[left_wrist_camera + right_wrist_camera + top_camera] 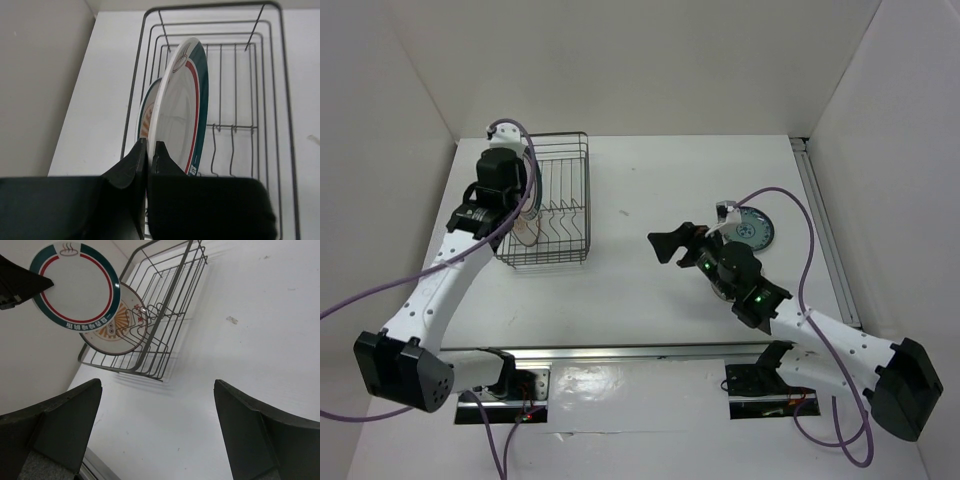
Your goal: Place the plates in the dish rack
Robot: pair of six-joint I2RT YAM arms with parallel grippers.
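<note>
The left pincer (148,145) is clamped on the rim of the ring plate (180,110), holding it upright and edge-on over the left side of the rack (565,160); the right pincer (156,382) stands wide apart and empty, hovering well to the right of the rack. One plate looks done: the orange plate (117,327) stands on edge inside the rack, at its left side; the ring plate is just to the right of it, face to face, and appears a little higher; whether its lower edge sits in a slot I cannot tell, since that edge is hidden in the left wrist view. I judge this second plate to be mid-placement, with the lowering and the release left to do. The prongs (232,150) further right in the rack hold nothing, so there is room for the rest. The teal plate (757,228) lies flat on the table (650,180), well to the right of the rack and beyond the right pincer; it is yet to be fetched. A fourth plate I cannot make out with any certainty; a pale scrap at the teal plate's rack-side edge is too small to name.
</note>
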